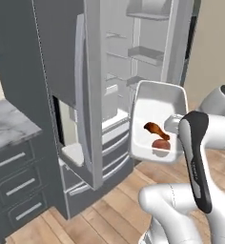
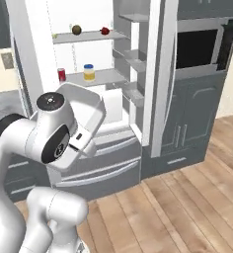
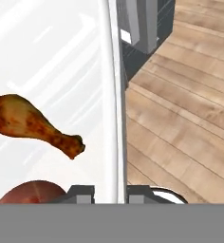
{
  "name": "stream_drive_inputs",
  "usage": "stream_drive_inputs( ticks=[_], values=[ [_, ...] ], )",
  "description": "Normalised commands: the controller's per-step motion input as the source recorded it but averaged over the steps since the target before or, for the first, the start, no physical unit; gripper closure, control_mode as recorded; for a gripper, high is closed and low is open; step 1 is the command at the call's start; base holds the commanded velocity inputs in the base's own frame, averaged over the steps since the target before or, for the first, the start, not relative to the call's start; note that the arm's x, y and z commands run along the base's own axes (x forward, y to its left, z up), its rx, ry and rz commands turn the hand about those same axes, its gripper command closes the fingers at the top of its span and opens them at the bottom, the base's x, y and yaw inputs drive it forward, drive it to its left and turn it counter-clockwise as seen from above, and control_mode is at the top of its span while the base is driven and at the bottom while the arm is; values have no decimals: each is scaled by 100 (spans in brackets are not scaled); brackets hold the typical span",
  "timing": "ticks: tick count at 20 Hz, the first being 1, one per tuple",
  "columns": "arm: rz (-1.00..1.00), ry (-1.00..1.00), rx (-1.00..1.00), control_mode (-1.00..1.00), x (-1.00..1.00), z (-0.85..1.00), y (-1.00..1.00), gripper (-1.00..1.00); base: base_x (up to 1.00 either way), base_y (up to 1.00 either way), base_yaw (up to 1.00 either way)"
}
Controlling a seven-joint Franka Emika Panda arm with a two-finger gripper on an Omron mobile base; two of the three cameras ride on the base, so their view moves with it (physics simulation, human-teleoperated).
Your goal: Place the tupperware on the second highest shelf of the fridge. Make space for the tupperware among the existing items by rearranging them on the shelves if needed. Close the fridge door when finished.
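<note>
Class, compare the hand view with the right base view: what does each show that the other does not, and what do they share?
Hand view alone: the brown chicken drumstick and a red round food inside the tub, with the gripper shut on the tub's rim.

Right base view alone: a brown round fruit and a red fruit on one fridge shelf, a red can and a yellow blue-lidded jar on the shelf below.

Both: the shallow white rectangular tupperware, tilted steeply, and the wooden plank floor.
</note>
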Motion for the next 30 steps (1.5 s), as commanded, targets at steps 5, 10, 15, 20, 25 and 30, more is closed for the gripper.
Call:
stream_drive_inputs(
  ticks=[5, 10, 15, 20, 25, 30],
  values=[
    [0, 0, 0, 100, 0, 0, 0, 100, 36, -73, 60],
    [0, 0, 0, 100, 0, 0, 0, 100, 34, -67, 59],
    [0, 0, 0, 100, 0, 0, 0, 100, 37, -59, 57],
    [0, 0, 0, 100, 0, 0, 0, 100, 49, -22, 27],
    [0, 0, 0, 100, 0, 0, 0, 100, 54, -48, 5],
    [0, 0, 0, 100, 0, 0, 0, 100, 62, -41, 0]
  ],
)
